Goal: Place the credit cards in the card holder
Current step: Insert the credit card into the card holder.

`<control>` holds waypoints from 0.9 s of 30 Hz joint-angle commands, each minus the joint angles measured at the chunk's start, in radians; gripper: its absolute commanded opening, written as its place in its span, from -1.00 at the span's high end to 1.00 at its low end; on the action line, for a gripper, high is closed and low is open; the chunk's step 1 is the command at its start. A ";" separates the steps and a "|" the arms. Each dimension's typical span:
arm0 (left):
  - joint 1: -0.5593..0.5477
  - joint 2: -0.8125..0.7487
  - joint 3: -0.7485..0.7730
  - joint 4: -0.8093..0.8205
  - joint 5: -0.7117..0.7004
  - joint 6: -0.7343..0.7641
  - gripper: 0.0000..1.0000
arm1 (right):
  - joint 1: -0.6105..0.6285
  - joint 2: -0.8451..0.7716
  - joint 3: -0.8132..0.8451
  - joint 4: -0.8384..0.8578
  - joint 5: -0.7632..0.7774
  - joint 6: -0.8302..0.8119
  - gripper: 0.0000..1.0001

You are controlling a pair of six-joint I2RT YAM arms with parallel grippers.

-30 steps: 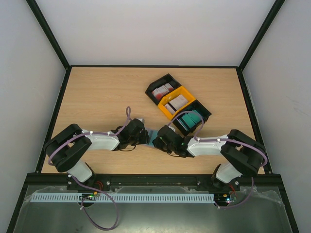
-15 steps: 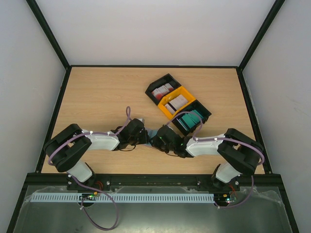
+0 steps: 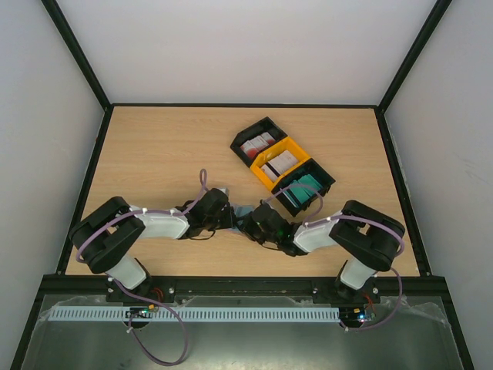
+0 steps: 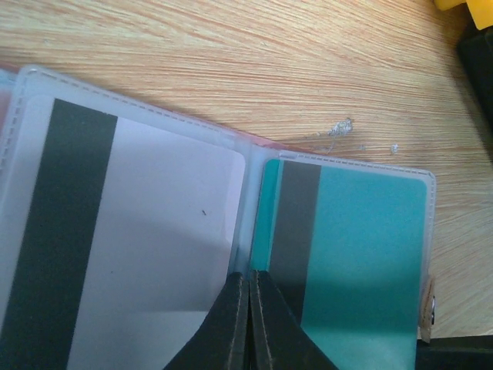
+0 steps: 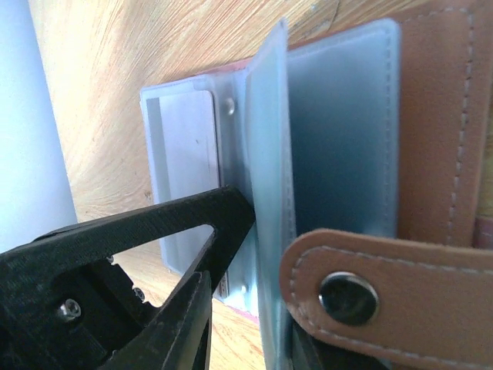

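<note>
The card holder (image 5: pixel 439 131) lies open on the table, brown leather with a snap strap (image 5: pixel 348 297) and clear sleeves. A whitish card with a dark stripe (image 4: pixel 139 254) and a teal card (image 4: pixel 362 254) sit inside two sleeves. My left gripper (image 4: pixel 249 276) is shut, its tips resting on the seam between those two sleeves; it also shows in the right wrist view (image 5: pixel 235 212). My right gripper (image 5: pixel 246 308) has its jaws apart around an upright clear sleeve leaf (image 5: pixel 269 154); its right finger is hidden behind the strap. In the top view both grippers (image 3: pixel 229 219) (image 3: pixel 248 225) cover the holder.
Three trays stand in a diagonal row at the back right: a black one (image 3: pixel 266 121) with red-and-white cards, a yellow one (image 3: pixel 266 183) with whitish cards, a black one (image 3: pixel 327 179) with teal cards. Black frame rails edge the table.
My right arm has shifted a little to the left, bringing its gripper closer to the left gripper over the holder. The left arm has stayed put.
</note>
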 commanded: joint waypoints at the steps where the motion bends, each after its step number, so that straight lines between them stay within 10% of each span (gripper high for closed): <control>1: -0.001 0.022 -0.035 -0.110 -0.023 0.009 0.95 | -0.001 0.026 -0.024 0.110 0.027 0.010 0.57; 16: 0.001 -0.028 -0.034 -0.125 -0.026 0.006 0.88 | -0.001 -0.002 -0.048 0.039 0.104 -0.020 0.93; 27: 0.059 -0.228 0.015 -0.229 -0.080 0.028 0.06 | -0.036 -0.098 0.001 -0.247 0.097 -0.198 0.96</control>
